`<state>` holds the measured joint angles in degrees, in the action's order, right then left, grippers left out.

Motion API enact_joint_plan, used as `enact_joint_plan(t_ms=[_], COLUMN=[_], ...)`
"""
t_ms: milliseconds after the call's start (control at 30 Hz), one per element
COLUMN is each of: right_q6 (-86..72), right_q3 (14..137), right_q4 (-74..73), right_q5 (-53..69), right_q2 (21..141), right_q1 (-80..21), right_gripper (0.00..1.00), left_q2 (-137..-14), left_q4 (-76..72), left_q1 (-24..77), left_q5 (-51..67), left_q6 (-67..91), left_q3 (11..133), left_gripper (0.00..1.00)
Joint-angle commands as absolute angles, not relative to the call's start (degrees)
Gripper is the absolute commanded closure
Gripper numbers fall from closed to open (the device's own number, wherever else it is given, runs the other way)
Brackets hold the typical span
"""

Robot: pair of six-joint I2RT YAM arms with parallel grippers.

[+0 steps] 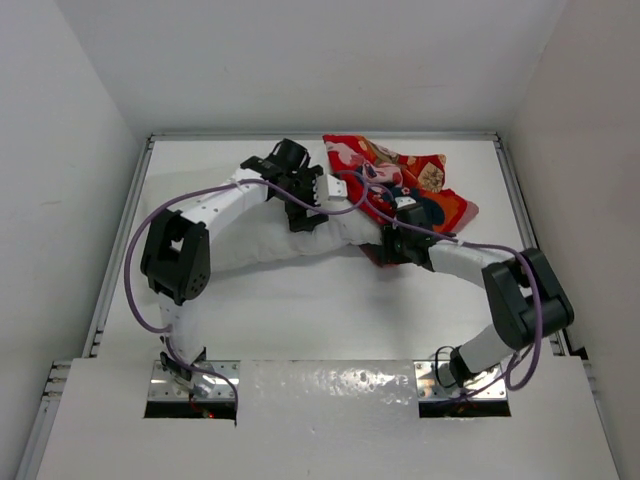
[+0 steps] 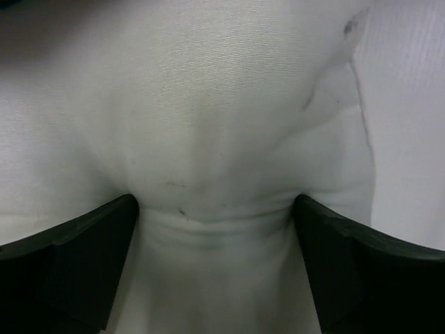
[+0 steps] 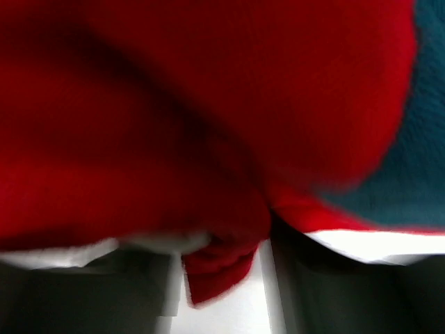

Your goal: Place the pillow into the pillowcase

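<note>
Item, pillow (image 1: 268, 246): plump, plain white. It lies across the middle of the surface (image 1: 330, 320), beneath the left forearm. Its right end reaches the red cloth.
Item, pillowcase (image 1: 400, 172): red-orange printed fabric with dark teal and pink patches. It is crumpled at the far right of the surface and overlaps the pillow's right end.
Pillow inside case: not possible to say how far, as the arms cover the meeting point.
Left gripper (image 1: 300, 212): poised over the pillow's far-centre part, pointing down.
Left jaws: wide apart. The left wrist view shows both dark fingers (image 2: 69, 264) pressed into the white fabric, with a creased ridge of pillow bulging up between them.
Right gripper (image 1: 398, 246): at the near edge of the pillowcase, where red cloth meets white.
Right jaws: cannot tell whether they clamp anything. The right wrist view is blurred and filled with red cloth, with a small fold hanging low in the middle and a teal patch at the right.
Cables: purple, looped along each arm.
</note>
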<state>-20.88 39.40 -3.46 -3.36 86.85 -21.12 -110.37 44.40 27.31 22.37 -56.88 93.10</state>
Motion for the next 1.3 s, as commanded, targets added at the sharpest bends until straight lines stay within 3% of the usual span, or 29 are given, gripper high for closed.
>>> enact_joint_plan(t_ms=[0, 67, 100, 167, 200, 433, 567, 700, 867, 900, 933, 967, 1000, 1033, 1067, 1133, 1167, 1200, 1233, 1267], right_q6=[-23.91, -24.34, -24.52, -24.09, -23.47, -14.7, -12.39, -15.64, -17.22, -18.01, -18.63, -18.63, -22.2, -24.24, -25.65, -22.61, -20.5, -18.83, -17.94, -17.93], right_q3=[42.01, 42.63, 42.8, 42.8, 43.15, 48.25, 46.15, 43.06, 50.36, 49.67, 47.57, 47.55, 45.37, 44.57, 44.04, 45.17, 46.74, 47.71, 49.9, 51.31], right_q4=[4.13, 2.73, 1.77, -0.52, -2.18, -16.76, -17.59, -5.14, -1.41, -0.36, -0.35, -0.35, 1.21, 1.14, 0.97, -2.97, -4.21, -4.74, -4.49, -4.48], right_q5=[-7.9, -9.32, -10.45, -10.64, -9.85, -10.81, -2.13, 5.79, 16.33, 16.87, 19.92, 22.3, 25.11, 28.18, 31.78, 28.59, 25.87, 21.75, 18.49, 18.46], right_q2=[90.52, 91.32, 91.06, 89.4, 86.69, 70.94, 66.28, 68.1, 78.74, 79.53, 80.5, 80.77, 80.86, 80.6, 78.59, 74.82, 72.88, 70.08, 69.0, 68.99], right_q1=[-21.27, -21.27, -21.36, -21.27, -21.27, -26.18, -30.75, -36.36, -40.69, -40.26, -37.47, -37.44, -31.87, -28.86, -24.22, -23.03, -22.94, -22.85, -22.94, -22.94], right_gripper=[0.6, 0.83, 1.0, 1.0, 1.0, 1.0, 1.0, 1.0, 1.0, 0.82, 0.35, 0.35, 0.19, 0.13, 0.01, 0.01, 0.01, 0.01, 0.04, 0.19], left_q2=[-110.74, -110.57, -110.57, -110.57, -110.57, -112.76, -116.97, -119.7, -122.08, -121.91, -121.47, -121.46, -121.2, -121.2, -121.11, -121.29, -121.38, -121.46, -121.64, -121.64], left_q4=[38.07, 37.36, 37.01, 36.65, 35.26, 25.33, 24.25, 24.09, 26.27, 26.45, 26.63, 26.72, 27.15, 27.59, 28.82, 30.75, 33.81, 35.84, 39.86, 41.56], left_q1=[26.63, 26.63, 26.54, 26.63, 26.63, 25.58, 23.29, 23.2, 23.29, 23.29, 23.29, 23.29, 23.2, 23.2, 23.12, 23.03, 23.03, 22.68, 21.89, 21.88], left_q5=[20.65, 23.02, 23.81, 25.83, 26.01, 21.81, 23.11, 24.17, 25.84, 26.01, 27.58, 27.6, 29.34, 30.83, 32.42, 37.84, 39.79, 41.64, 44.62, 46.21], left_q6=[-52.48, -49.75, -48.96, -46.42, -44.75, -25.09, -16.1, -13.19, -13.45, -13.53, -14.06, -14.06, -14.58, -15.11, -15.99, -17.04, -17.75, -19.23, -20.29, -20.3], left_q3=[88.79, 88.15, 87.89, 87.8, 87.89, 91.84, 102.35, 106.17, 107.4, 107.14, 106.27, 105.82, 105.56, 105.3, 105.12, 105.64, 106.43, 107.48, 110.8, 113.01], left_gripper=[0.11, 0.3, 0.54, 0.81, 1.0, 1.0, 1.0, 1.0, 1.0, 1.0, 1.0, 1.0, 1.0, 1.0, 1.0, 0.86, 0.63, 0.52, 0.41, 0.34])
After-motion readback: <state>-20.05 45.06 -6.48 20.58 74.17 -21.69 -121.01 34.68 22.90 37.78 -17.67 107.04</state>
